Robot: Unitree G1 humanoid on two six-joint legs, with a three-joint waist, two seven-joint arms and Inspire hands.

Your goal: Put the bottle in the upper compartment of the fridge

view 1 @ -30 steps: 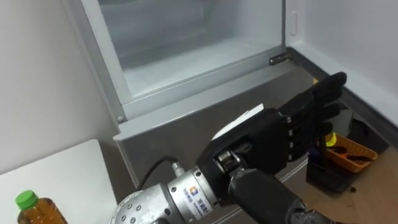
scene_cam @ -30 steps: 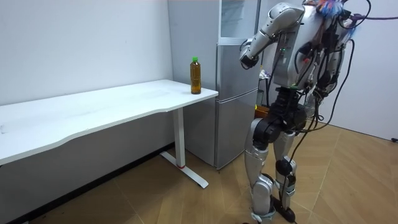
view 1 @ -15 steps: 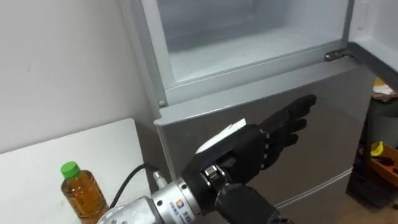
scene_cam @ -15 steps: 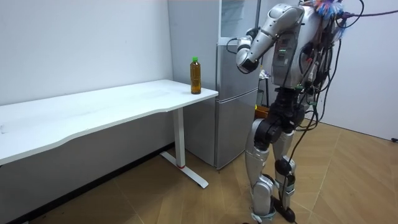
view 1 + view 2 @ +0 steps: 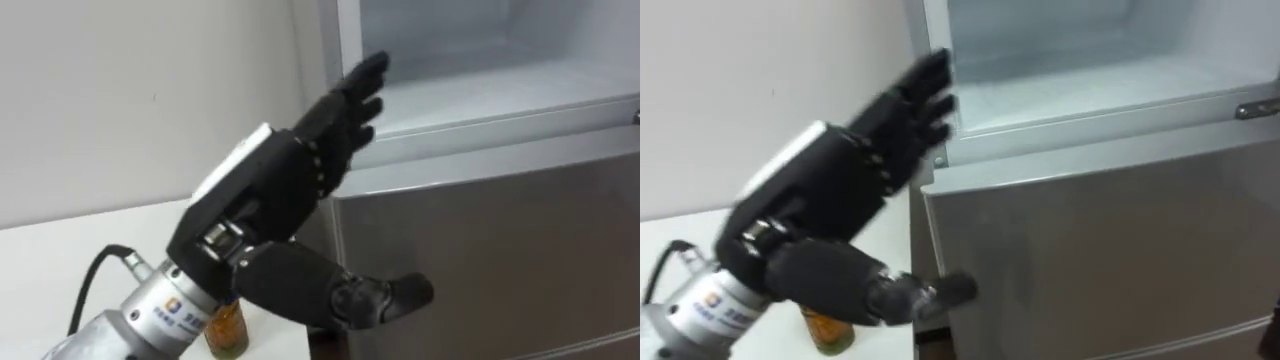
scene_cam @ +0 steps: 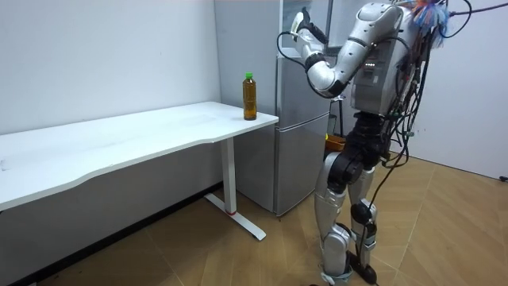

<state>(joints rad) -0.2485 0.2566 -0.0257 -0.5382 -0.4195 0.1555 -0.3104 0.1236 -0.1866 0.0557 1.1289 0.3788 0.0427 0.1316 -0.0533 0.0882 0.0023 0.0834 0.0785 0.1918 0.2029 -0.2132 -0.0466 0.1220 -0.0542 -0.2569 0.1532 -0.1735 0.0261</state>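
Robot stands at the fridge (image 6: 302, 127), left hand (image 5: 290, 170) lifted and empty.
The white table (image 6: 119, 139) stands just beside the fridge, whose upper compartment (image 5: 500, 95) is open above the closed grey lower door (image 5: 500, 250). The left hand is up by the compartment's left edge, fingers straight and spread, holding nothing. The green-capped bottle (image 6: 249, 97) stands upright on the table corner nearest the fridge.

Bottle (image 6: 249, 96): amber liquid, green cap; upright on the white table (image 6: 119, 143), at the corner beside the fridge. Upper fridge (image 5: 480, 90): open; pale interior.
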